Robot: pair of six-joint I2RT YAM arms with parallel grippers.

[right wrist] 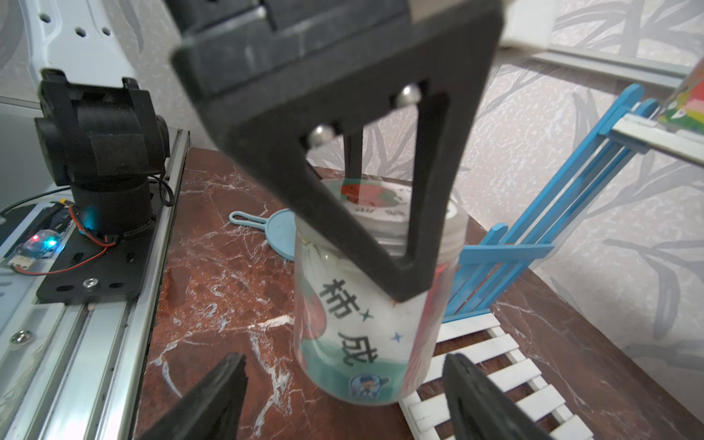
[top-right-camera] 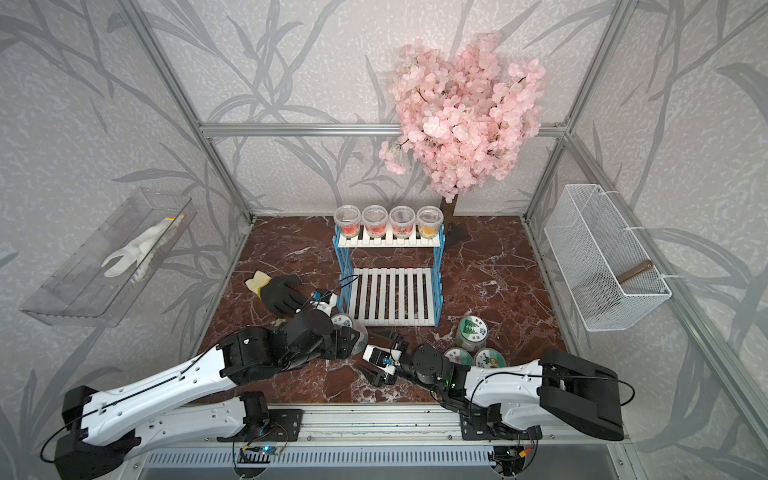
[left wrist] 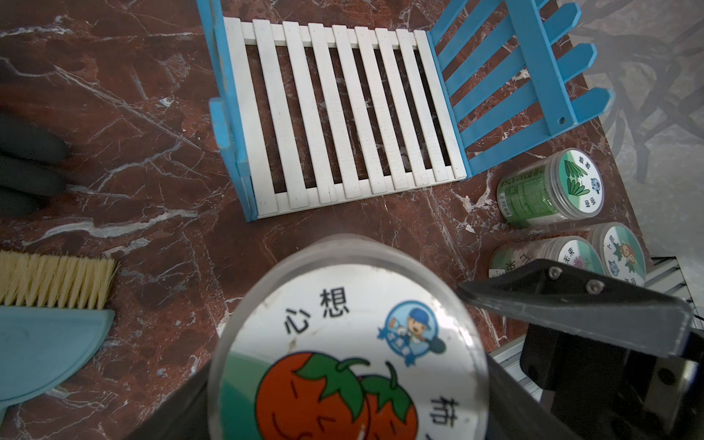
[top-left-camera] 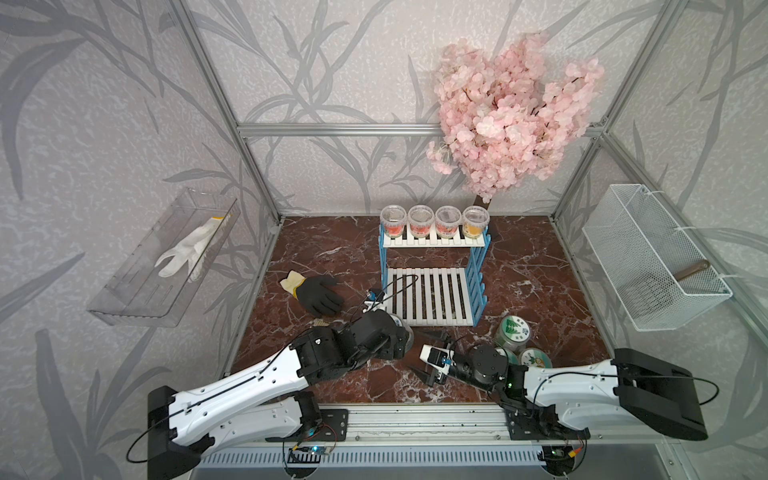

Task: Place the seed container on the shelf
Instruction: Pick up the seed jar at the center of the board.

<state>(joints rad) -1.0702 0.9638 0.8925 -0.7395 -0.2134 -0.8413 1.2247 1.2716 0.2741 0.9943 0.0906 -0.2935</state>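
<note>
Marble-topped table (top-left-camera: 540, 266) first, and on it the shelf (top-left-camera: 428, 297): blue ladder sides, white slats, four clear cups (top-left-camera: 434, 222) lined along the top board, the lower board bare. The left arm reaches to the near corner of that lower board on its own side. There the left gripper (left wrist: 343, 343) is pinching the seed container (right wrist: 354, 324), the tomato-labelled one, a finger on each flank and the lid up. It sits just beside the board's front edge; whether its base is clear of the table I can't say. The right gripper (top-left-camera: 422, 354) waits close by, jaws spread, touching nothing. Three more jars (top-left-camera: 513, 330) lie over on the right arm's side. The job now, I'd say, is to raise it enough to clear the front slat, travel in between the blue frames and keep it level. Seat the base across several slats, and only then let go.
</note>
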